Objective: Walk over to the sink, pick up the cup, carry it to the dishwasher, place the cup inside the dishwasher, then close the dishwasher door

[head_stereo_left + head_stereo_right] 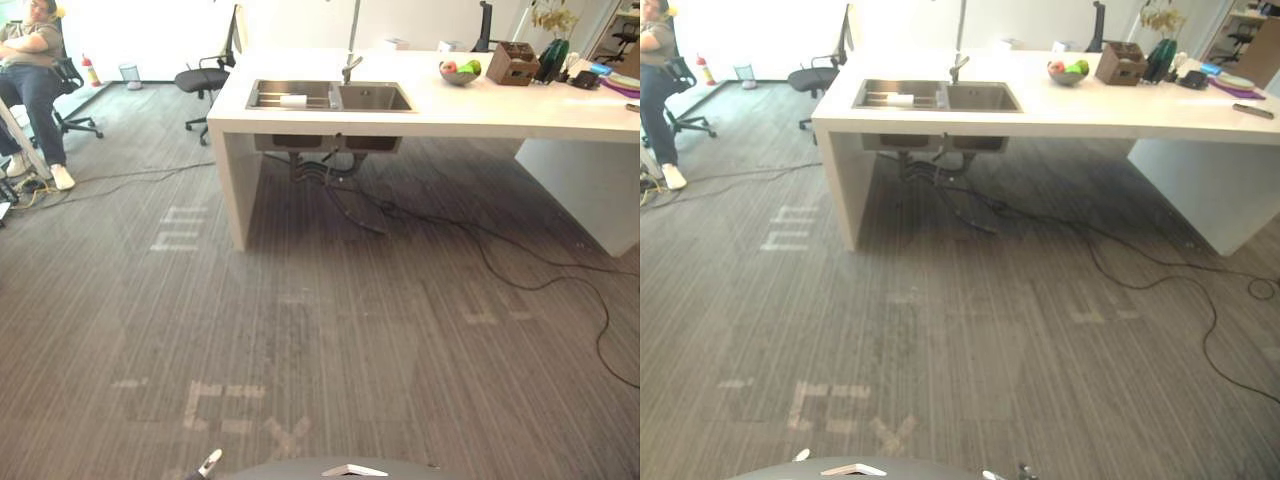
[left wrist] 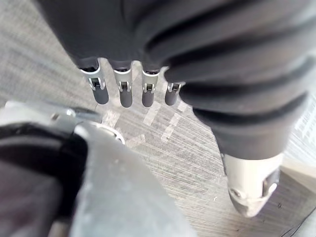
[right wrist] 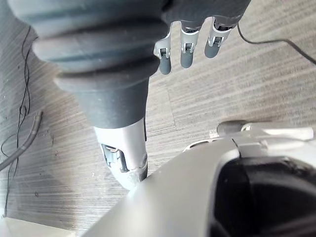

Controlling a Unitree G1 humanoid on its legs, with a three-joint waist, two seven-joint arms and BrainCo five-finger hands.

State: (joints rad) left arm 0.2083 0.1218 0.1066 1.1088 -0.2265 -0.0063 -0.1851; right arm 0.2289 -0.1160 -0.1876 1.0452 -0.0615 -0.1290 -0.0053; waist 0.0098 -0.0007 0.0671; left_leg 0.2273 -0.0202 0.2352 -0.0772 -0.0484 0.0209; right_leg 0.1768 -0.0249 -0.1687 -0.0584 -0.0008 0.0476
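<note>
the cup (image 1: 293, 100), probably, lies in the sink (image 1: 375, 97), far from left hand (image 2: 125, 91) and right hand (image 3: 186, 52), both loose-fingered, empty.

This is an office with a kitchen station: a white counter (image 1: 430, 115) with a steel double sink (image 1: 375, 97) stands on grey carpet (image 1: 350, 340). Left of the counter are a black office chair (image 1: 205, 80) and a seated person (image 1: 30, 70). Cables (image 1: 540, 270) trail from under the counter.

A small white cup (image 1: 293, 100) rests in the left basin of the steel double sink (image 1: 375, 98).
</note>
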